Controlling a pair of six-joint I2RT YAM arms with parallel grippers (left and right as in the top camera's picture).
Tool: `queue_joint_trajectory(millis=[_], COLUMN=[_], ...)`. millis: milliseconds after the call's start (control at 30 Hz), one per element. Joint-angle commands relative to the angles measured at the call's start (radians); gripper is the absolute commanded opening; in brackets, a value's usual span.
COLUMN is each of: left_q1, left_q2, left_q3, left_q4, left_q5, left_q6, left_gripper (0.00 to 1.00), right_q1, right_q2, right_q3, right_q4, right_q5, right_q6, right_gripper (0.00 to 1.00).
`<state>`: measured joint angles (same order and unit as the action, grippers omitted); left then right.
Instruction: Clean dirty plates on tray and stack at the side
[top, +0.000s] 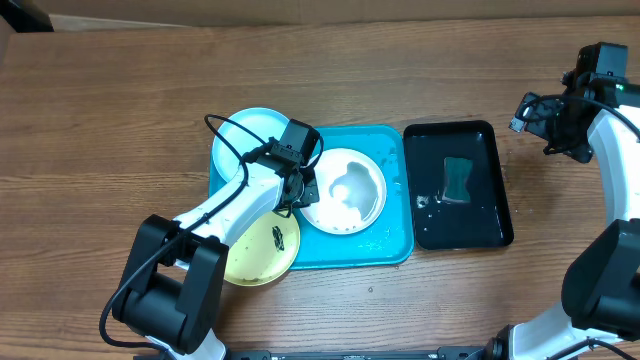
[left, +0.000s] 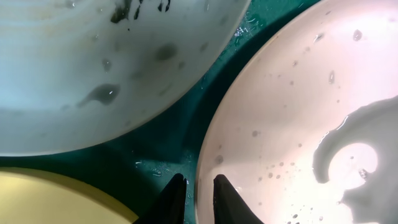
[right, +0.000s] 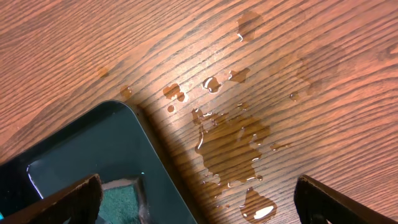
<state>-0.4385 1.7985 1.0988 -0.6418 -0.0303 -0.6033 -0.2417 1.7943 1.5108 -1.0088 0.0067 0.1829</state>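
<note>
1. Overhead: the left fingers (top: 300, 195) met the white plate's (top: 350, 190) 9 o'clock rim on the turquoise tray (top: 392, 247); the right arm (top: 610, 140) sat well apart at 3.
2. Left wrist: those fingers (left: 174, 202) were closing on that smooth, wet, round rim.
3. Right wrist: the right fingers (right: 62, 199) gaped empty over the puddled wood-grain tabletop (right: 298, 62), with the glossy black tray (right: 93, 149) at 8.

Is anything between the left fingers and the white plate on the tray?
Nothing visible: the left fingers straddle the white plate at its rim; the light blue plate and yellow plate lie beside it.
</note>
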Motion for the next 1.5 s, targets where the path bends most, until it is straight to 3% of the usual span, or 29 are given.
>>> queue_joint_trajectory(millis=[0,133,600,667,800,1267,1467], left_q1=[-0.009,-0.01,-0.01,-0.01,-0.008,0.031,-0.001], left_q2=[0.014,0.014,0.014,0.014,0.014,0.005,0.005], left_q3=[-0.016,-0.016,-0.025,-0.025,-0.014,0.371,0.503], left_q4=[0.006,0.008,0.015,0.017,0.014,-0.281,-0.34], left_q5=[0.005,0.005,0.005,0.009,0.024,0.018,0.032], left_q6=[0.004,0.005,0.005,0.005,0.006,0.142,0.146], left_gripper=[0.18,0.12,0.11,0.05,0.04,0.04,0.04], right_q1=[-0.003,-0.003,-0.003,-0.003,-0.003,-0.003,-0.003], right_q2=[-0.01,-0.01,-0.01,-0.01,-0.01,-0.01,-0.01], right_q3=[0.0,0.0,0.0,0.0,0.0,0.0,0.0], right_q4=[0.005,0.005,0.005,0.005,0.005,0.005,0.008], right_q5=[0.0,0.0,0.0,0.0,0.0,0.0,0.0], right_q6=[0.003,0.003,0.003,0.003,0.003,0.003,0.003], right_gripper=[1.0,1.0,1.0,1.0,1.0,1.0,1.0])
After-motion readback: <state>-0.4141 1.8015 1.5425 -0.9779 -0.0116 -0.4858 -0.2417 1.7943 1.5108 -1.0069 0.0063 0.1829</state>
